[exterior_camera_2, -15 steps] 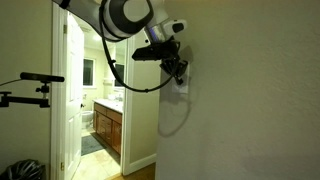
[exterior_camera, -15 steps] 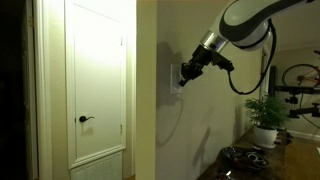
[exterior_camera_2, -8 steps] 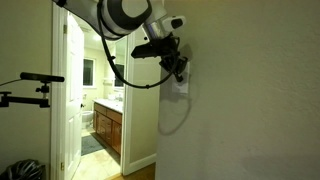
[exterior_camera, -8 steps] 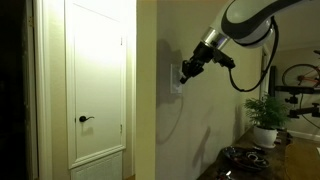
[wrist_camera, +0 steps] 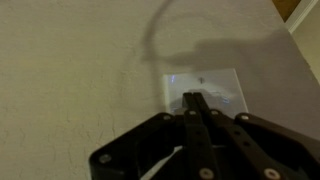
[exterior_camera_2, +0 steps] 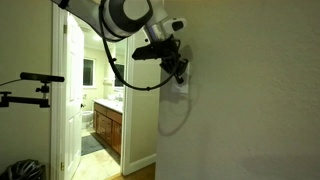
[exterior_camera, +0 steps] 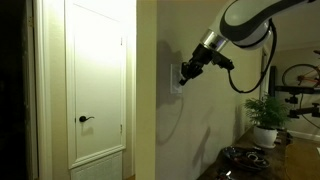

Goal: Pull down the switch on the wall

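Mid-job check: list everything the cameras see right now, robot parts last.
small white rectangular switch plate: one, on the wall
pale yellowish painted wall: one, behind the plate
white panelled door: one, beside the wall's corner
dark lever door handle: one, on that door
green potted plant: one, white pot, lower corner
brown wooden vanity cabinet: one, through the doorway
robot arm: one, white and black
gripper: one, black, fingers together at the plate
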`<state>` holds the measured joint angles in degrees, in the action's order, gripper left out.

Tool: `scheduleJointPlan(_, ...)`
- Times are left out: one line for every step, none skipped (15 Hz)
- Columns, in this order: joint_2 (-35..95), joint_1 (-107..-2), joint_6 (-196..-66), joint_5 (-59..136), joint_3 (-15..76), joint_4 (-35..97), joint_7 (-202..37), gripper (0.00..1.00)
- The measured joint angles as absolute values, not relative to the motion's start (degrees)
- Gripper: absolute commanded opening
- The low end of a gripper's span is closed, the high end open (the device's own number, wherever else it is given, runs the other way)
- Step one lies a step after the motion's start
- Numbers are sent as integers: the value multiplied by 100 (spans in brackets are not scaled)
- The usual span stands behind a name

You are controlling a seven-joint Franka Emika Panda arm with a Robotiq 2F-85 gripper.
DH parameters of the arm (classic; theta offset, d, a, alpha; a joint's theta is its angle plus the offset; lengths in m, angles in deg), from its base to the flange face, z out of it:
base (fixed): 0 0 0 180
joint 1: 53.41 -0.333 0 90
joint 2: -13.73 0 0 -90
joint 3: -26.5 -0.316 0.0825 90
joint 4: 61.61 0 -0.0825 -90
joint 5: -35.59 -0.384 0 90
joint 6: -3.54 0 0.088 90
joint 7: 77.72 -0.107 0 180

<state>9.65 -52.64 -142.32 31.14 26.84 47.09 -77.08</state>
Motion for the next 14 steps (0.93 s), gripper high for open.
scheduleJointPlan(979, -5264, -14235, 3114, 2684, 4707, -7708, 4)
scheduleJointPlan(987, -5264, -14238, 3114, 2684, 4705, -7708, 4)
scheduleJointPlan(990, -5264, -14241, 3114, 2685, 4699, -7708, 4)
scheduleJointPlan(990, -5263, -14241, 3114, 2685, 4698, -7708, 4)
scheduleJointPlan(990, -5263, -14241, 3114, 2685, 4698, -7708, 4)
scheduleJointPlan(990, -5263, -14241, 3114, 2686, 4697, -7708, 4)
scheduleJointPlan(990, -5263, -14240, 3114, 2686, 4697, -7708, 4)
scheduleJointPlan(989, -5263, -14237, 3114, 2687, 4697, -7708, 4)
scheduleJointPlan(984, -5263, -14228, 3114, 2687, 4697, -7707, 4)
scheduleJointPlan(972, -5263, -14217, 3114, 2687, 4697, -7707, 4)
scheduleJointPlan(952, -5263, -14200, 3115, 2687, 4702, -7707, 4)
scheduleJointPlan(926, -5263, -14173, 3119, 2687, 4713, -7707, 4)
scheduleJointPlan(895, -5263, -14135, 3124, 2687, 4724, -7707, 4)
scheduleJointPlan(852, -5263, -14105, 3125, 2687, 4739, -7707, 4)
